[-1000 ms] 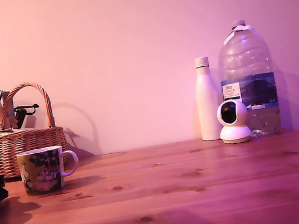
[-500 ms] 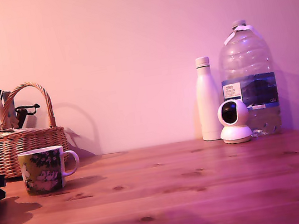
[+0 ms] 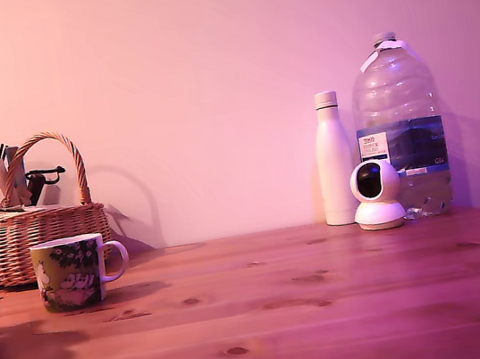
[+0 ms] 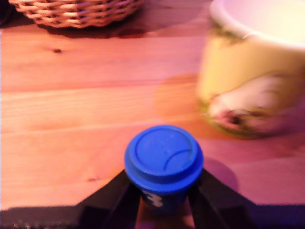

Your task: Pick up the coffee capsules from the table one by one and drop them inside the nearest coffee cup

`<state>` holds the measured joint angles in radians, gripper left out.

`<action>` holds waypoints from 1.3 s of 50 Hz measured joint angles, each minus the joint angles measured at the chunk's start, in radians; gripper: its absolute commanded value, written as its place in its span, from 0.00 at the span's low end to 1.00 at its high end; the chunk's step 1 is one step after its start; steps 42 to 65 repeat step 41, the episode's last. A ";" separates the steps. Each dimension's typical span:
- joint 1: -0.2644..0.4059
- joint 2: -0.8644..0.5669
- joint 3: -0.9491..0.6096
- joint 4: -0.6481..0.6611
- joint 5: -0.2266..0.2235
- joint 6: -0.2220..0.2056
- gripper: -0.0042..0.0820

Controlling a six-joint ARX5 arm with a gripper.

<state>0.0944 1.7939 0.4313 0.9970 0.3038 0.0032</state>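
**Capsule gripped, cup just beyond**

The gripper [image 4: 164, 202] is pinching the blue coffee capsule [image 4: 163, 160] low on its body, both dark fingers [image 4: 116, 195] pressed against its sides. The coffee cup [image 4: 250, 71] is standing just beyond the capsule on the table [image 4: 71, 109]. Good practice: be lifting clear of the rim, centring over the opening before releasing. The wicker basket [image 4: 76, 10] is sitting farther behind.

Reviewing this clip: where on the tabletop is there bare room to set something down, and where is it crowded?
Free: the broad table between the coffee cup and the white camera, plus the whole front edge. Crowded: the exterior view's left, cup before wicker basket; and back right, white bottle, water jug and camera clustered. The gripper holds the capsule beside the cup.
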 measured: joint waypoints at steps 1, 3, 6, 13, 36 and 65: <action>-0.003 -0.021 -0.004 -0.009 0.001 0.000 0.24; -0.010 -0.059 -0.010 -0.032 0.003 0.000 0.24; -0.031 -0.114 -0.016 -0.082 0.007 0.000 0.24; -0.101 -0.213 -0.033 -0.162 0.009 0.001 0.24; -0.215 -0.531 -0.038 -0.419 0.002 0.001 0.24; -0.230 -0.569 -0.038 -0.433 -0.010 0.001 0.24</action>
